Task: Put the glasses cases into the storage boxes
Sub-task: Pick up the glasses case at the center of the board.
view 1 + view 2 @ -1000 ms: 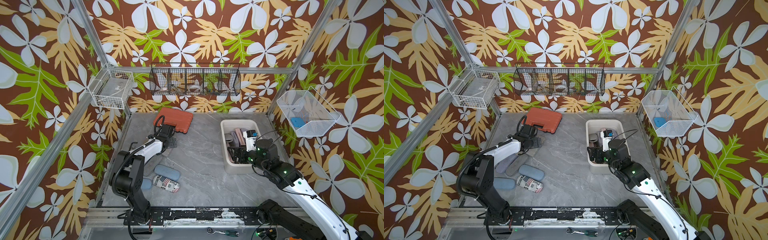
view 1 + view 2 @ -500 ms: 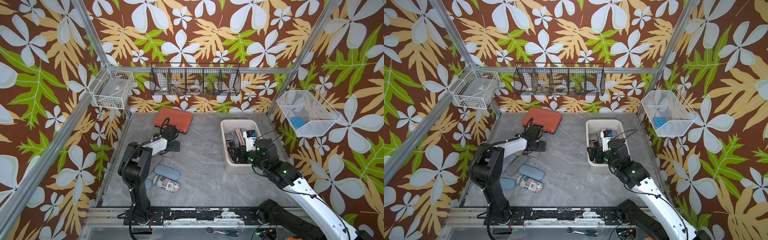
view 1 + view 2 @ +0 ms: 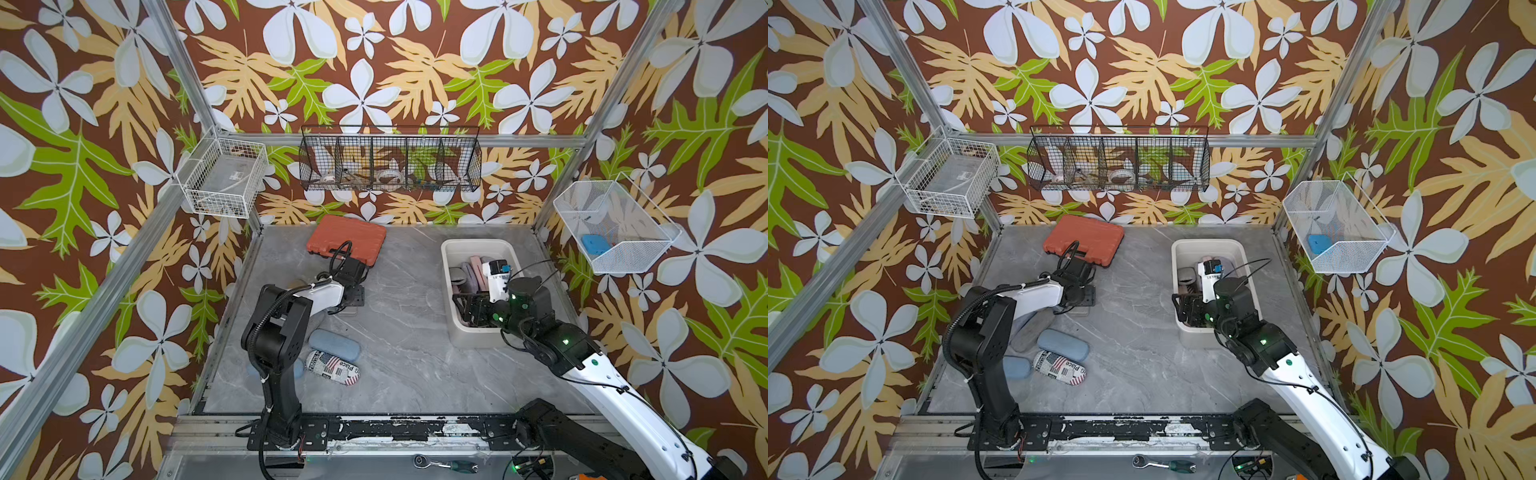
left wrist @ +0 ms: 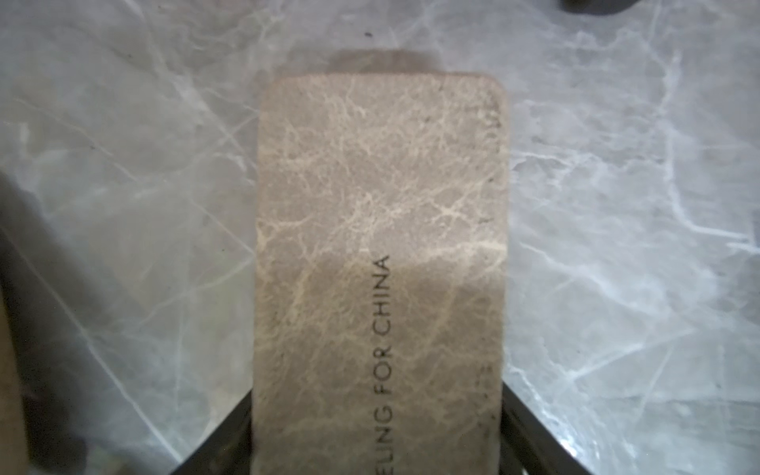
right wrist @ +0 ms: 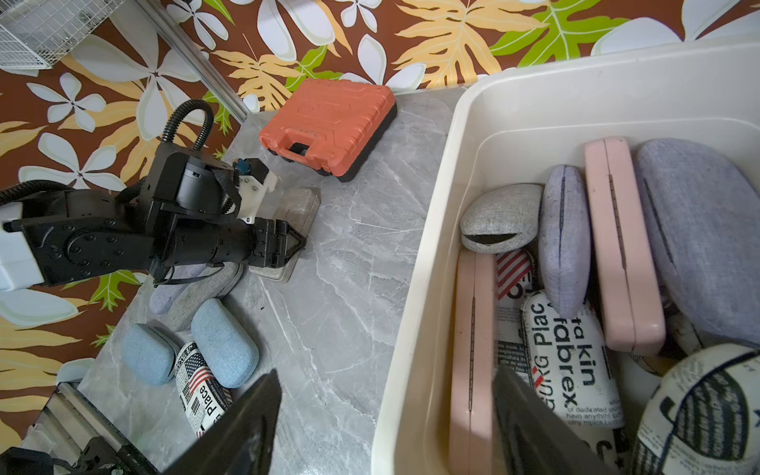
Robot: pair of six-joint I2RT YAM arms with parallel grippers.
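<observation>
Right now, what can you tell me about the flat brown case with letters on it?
The brown case is a flat rectangle with rounded corners, tan with pale cracks like worn leather. Black letters along it read "FOR CHINA"; the start is cut off. It lies flat on the grey marble table, near the orange toolcase but apart. The left hand straddles its long sides; whether it squeezes, I cannot tell.

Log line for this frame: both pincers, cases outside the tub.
left pincer: closing on tan case, case flat on table | right pincer: open, empty, at tub rim | loose: blue case, flag-print case
</observation>
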